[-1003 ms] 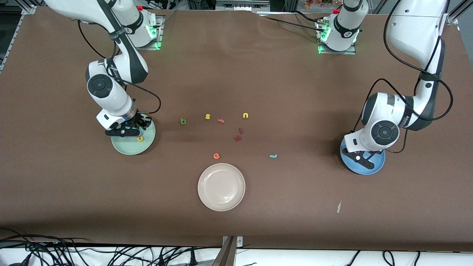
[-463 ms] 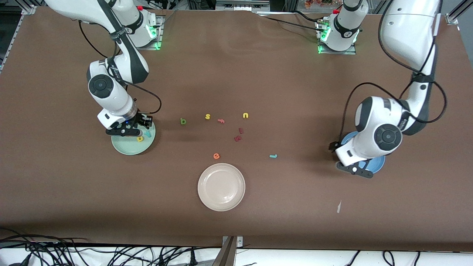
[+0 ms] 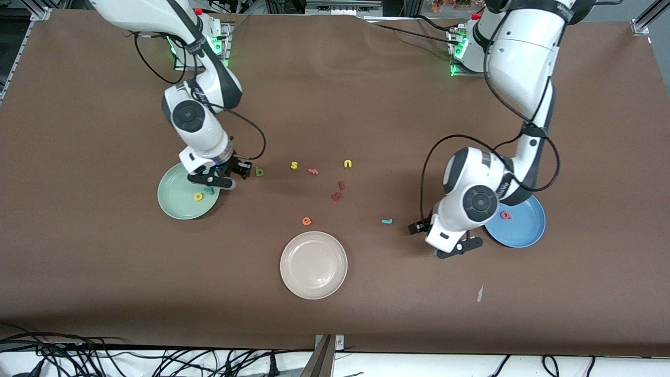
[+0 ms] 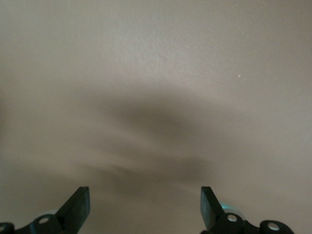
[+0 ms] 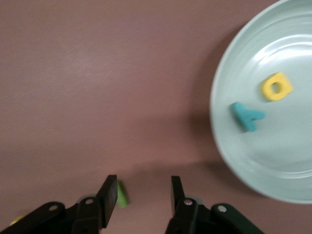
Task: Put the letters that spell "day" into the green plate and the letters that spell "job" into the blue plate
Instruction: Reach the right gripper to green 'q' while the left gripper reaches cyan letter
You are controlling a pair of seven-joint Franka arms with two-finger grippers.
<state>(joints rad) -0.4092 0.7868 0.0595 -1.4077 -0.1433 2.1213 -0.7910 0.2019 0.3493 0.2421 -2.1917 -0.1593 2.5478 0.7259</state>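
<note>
The green plate (image 3: pixel 175 204) (image 5: pixel 292 165) holds the yellow a (image 3: pixel 198 197) (image 5: pixel 276 87) and the teal y (image 3: pixel 210 190) (image 5: pixel 246 116). My right gripper (image 3: pixel 220 180) (image 5: pixel 141 187) hangs open over that plate's rim on the side toward the dark green d (image 3: pixel 259 171) (image 5: pixel 122 193), which lies on the table just beside one finger. The blue plate (image 3: pixel 523 230) holds the salmon b (image 3: pixel 505 214). My left gripper (image 3: pixel 454 247) (image 4: pixel 145 202) is open and empty over bare table, between the blue plate and the teal j (image 3: pixel 387 221).
Loose on the table's middle lie a yellow s (image 3: pixel 294 165), a salmon letter (image 3: pixel 313 171), a yellow u (image 3: pixel 348 164), two dark red letters (image 3: pixel 337 191) and an orange e (image 3: pixel 306 221). A beige-white plate (image 3: pixel 313 285) sits nearer the front camera. A white scrap (image 3: pixel 480 293) lies near the front edge.
Both grippers opened and left their plates, moving toward the table's middle. The teal y now lies in the green plate and the salmon b in the blue plate.
</note>
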